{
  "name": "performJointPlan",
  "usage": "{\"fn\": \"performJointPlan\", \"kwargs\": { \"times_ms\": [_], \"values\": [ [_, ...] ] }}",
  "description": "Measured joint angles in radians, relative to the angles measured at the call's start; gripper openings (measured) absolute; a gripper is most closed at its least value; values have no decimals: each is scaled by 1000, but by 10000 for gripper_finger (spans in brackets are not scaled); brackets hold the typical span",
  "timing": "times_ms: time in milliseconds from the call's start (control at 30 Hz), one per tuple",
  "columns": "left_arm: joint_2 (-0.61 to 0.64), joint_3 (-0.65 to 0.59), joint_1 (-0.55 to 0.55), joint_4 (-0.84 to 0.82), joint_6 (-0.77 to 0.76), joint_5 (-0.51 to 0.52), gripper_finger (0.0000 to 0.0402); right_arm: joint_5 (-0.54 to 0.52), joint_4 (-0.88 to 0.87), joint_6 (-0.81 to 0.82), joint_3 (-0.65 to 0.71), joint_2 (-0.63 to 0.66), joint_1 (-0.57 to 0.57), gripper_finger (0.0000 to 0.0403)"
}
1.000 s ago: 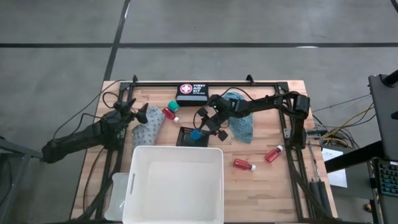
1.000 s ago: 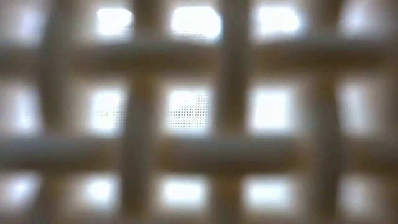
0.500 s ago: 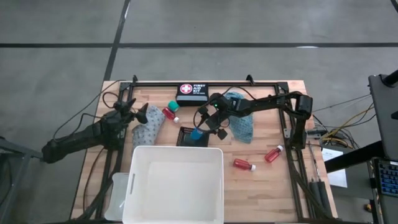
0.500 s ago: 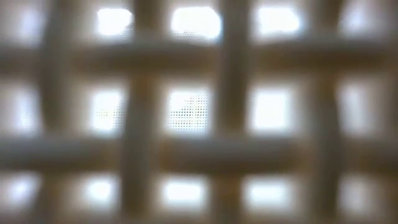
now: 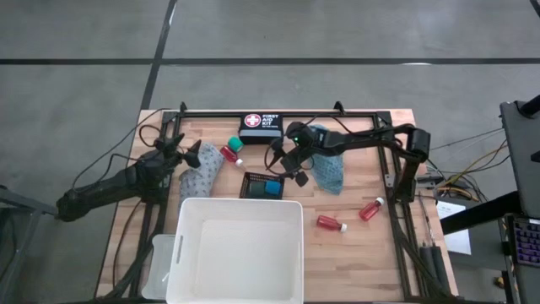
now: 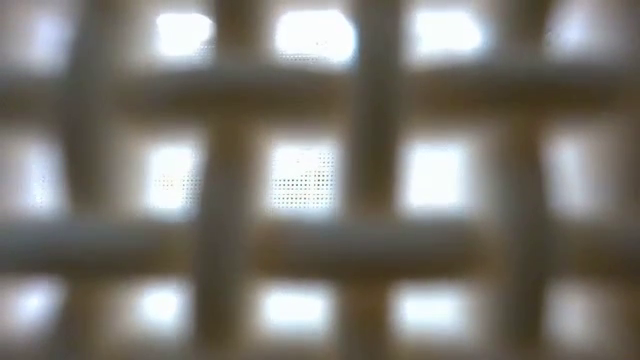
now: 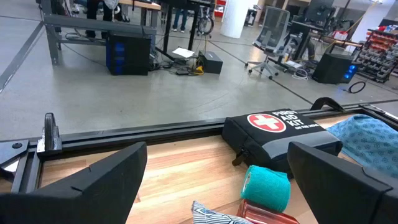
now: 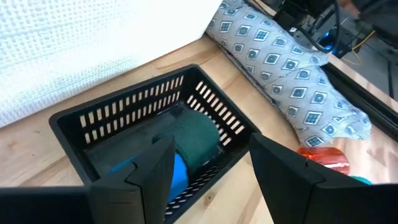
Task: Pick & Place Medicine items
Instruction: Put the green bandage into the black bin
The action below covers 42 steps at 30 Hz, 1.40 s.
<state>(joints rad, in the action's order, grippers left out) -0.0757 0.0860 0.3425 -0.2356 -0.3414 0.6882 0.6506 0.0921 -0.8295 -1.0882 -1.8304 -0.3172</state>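
Nearest, a large white rectangular plastic tub is seen on the front of the pale wooden table; the low view is filled by a blurred white lattice and nothing else can be told from it. Just behind the tub a small black mesh tray is set, and inside it a blue tub and a dark green roll are lying side by side. Above the tray's far edge the right gripper is held, its fingers spread and nothing between them. To the right, two small red bottles with white caps are lying apart on the wood. A teal patterned cloth is spread under the right arm. On the left, a grey patterned cloth is lying just beside the left gripper, whose fingers are opened wide and empty. Farther back, a third red bottle, a small green bandage roll and a black first aid kit pouch are placed.
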Motion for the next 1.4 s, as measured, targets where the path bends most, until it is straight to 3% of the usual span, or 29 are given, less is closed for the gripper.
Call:
{"fn": "performJointPlan", "kwargs": {
  "times_ms": [767,1100,1400],
  "values": [
    [0,0,0,0,0,0,393,0,-19,14,2,91,-56,205],
    [0,0,0,0,0,0,393,6,-341,-208,5,213,-108,205],
    [0,0,0,0,0,0,393,5,-493,-228,9,281,-154,187]
  ]
}}
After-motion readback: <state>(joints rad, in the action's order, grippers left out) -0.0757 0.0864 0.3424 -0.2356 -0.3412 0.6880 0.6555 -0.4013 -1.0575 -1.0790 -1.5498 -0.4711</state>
